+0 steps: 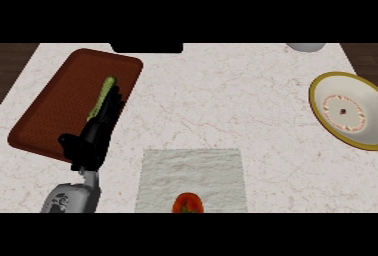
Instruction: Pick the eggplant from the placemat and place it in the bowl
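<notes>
A slim green vegetable point(103, 95) lies lengthwise on a brown rounded mat point(55, 107) at the upper left. My left hand point(94, 137) reaches over the mat's right side, its straight fingers point(111, 107) lying alongside and partly over the vegetable's near end, so that end is hidden. The hand is open and its thumb sticks out to the left. A white bowl with a yellow rim point(316, 102) sits at the right edge of the counter, far from the hand. My right hand does not show.
A white cloth mat point(192, 170) lies at the lower centre with a red and green round item point(188, 203) at its near edge. A black object point(146, 47) and a pale round object point(305, 46) sit along the far edge.
</notes>
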You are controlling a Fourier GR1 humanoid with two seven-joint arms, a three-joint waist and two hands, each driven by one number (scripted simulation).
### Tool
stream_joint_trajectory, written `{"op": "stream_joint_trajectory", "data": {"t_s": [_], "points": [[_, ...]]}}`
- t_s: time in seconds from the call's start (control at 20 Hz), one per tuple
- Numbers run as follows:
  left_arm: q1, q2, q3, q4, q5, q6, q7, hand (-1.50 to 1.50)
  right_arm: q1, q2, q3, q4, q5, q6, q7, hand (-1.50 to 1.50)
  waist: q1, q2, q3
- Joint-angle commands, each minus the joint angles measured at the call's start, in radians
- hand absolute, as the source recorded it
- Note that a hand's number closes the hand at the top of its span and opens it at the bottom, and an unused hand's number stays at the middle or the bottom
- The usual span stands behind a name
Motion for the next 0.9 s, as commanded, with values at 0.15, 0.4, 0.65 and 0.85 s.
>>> {"op": "stream_joint_trajectory", "data": {"t_s": [0.15, 0.4, 0.65, 0.85], "points": [[-0.033, -0.004, 0.001, 0.003, -0.016, 0.010, 0.032, 0.00, -0.121, 0.018, 0.096, 0.366, 0.288, -0.109, -0.222, 1.50, 0.014, 0.005, 0.001], [-0.001, -0.006, 0.003, 0.012, -0.018, -0.003, -0.032, 0.00, -0.235, 0.047, 0.084, 0.657, 0.335, -0.142, -0.361, 1.50, 0.001, 0.001, 0.001], [-0.026, -0.016, 0.003, 0.001, -0.011, -0.001, 0.014, 0.00, -0.336, 0.117, 0.102, 0.981, 0.443, -0.299, -0.517, 1.50, 0.017, 0.006, 0.002], [0.045, -0.020, -0.009, -0.033, -0.009, -0.011, -0.022, 0.00, -0.433, 0.016, 0.052, 1.216, 0.452, -0.244, -0.629, 1.50, 0.020, 0.005, 0.002]]}}
